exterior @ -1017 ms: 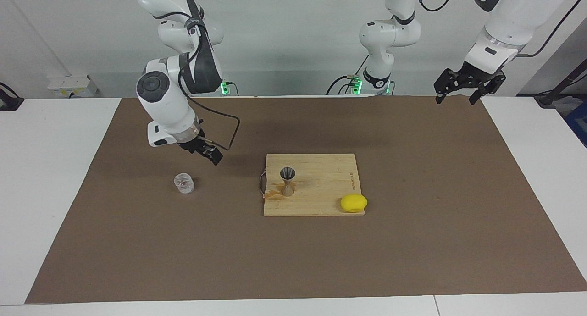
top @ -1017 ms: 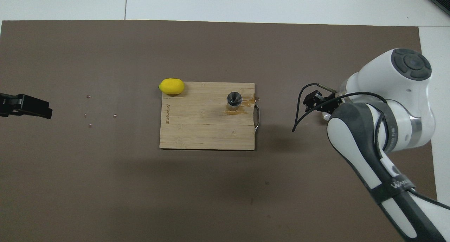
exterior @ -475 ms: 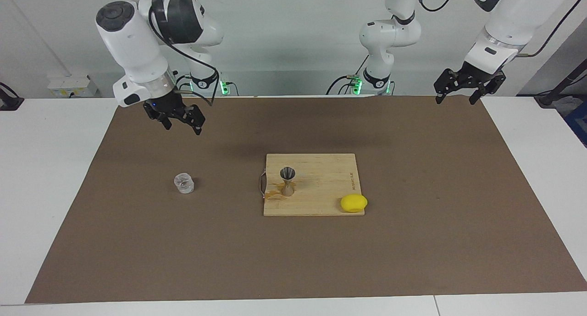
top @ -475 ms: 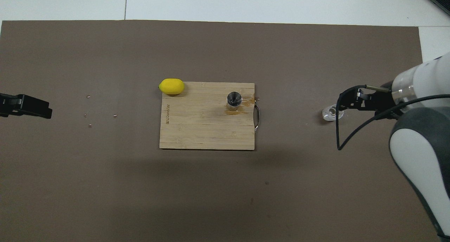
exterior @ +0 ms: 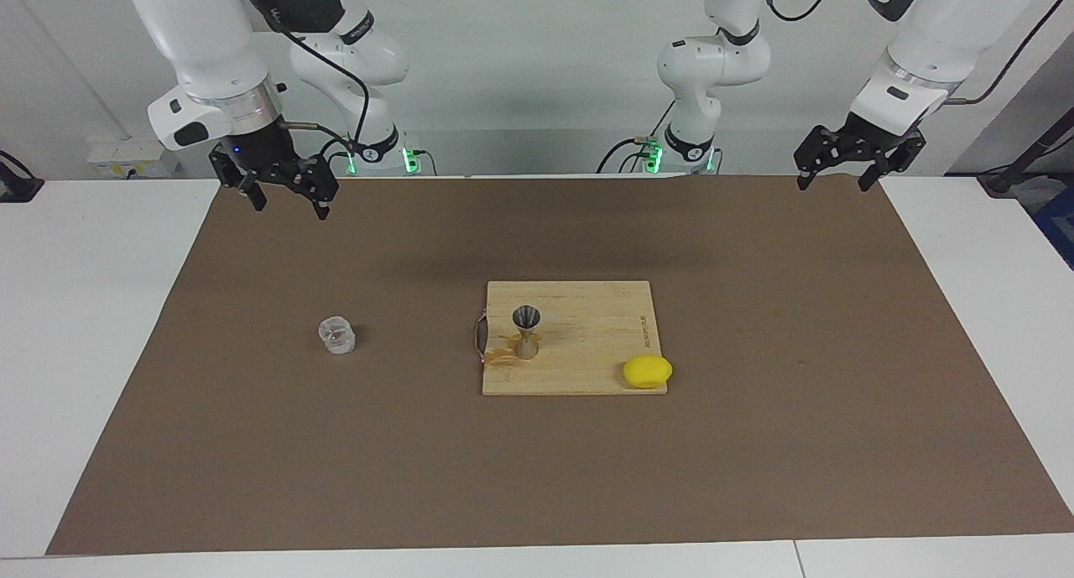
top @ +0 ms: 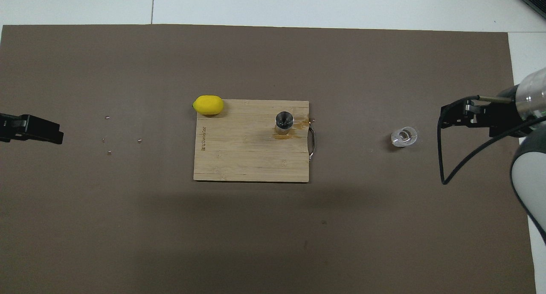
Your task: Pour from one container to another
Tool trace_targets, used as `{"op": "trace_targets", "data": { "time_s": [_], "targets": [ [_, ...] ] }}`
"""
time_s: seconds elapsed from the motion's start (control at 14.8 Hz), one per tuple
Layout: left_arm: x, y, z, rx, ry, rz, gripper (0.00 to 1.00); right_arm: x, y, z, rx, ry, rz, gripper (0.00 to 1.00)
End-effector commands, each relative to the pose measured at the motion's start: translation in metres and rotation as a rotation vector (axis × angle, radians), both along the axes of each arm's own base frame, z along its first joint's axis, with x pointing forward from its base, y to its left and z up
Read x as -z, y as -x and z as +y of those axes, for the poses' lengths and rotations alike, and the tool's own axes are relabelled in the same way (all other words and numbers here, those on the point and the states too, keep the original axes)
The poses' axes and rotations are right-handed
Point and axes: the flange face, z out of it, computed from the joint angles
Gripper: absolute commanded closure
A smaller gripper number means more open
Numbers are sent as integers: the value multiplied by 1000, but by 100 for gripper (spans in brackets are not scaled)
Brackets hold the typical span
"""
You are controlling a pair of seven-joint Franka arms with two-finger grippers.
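2 containers stand upright and apart: 1 cup [exterior: 337, 335] on the mat toward my right arm's end, at 9 o'clock of the board [exterior: 587, 368] in the facing view, and 1 jigger [exterior: 526, 330] on that board by its handle. An orange-brown stain beside the jigger suggests, to my judgement, that the pour is done; only parking seems left. My right gripper [exterior: 284, 196] hangs high over the mat edge, fingers apart, holding nothing. My left gripper [exterior: 835, 172] waits, fingers spread. 1 lemon [exterior: 647, 371] sits at the board's corner.
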Motion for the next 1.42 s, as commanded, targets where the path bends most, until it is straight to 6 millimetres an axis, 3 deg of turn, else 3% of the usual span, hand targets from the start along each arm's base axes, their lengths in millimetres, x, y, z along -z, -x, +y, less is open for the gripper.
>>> {"op": "trace_targets", "data": {
  "time_s": [0.0, 0.68, 1.36],
  "targets": [
    [-4, 6, 0, 7, 6, 4, 0, -3, 0, 0, -26, 20, 26, 0],
    [-4, 6, 0, 7, 6, 4, 0, -1, 9, 2, -83, 2, 79, 0],
    [-4, 6, 0, 4, 5, 4, 0, -4, 3, 1, -68, 0, 34, 0]
  ]
}}
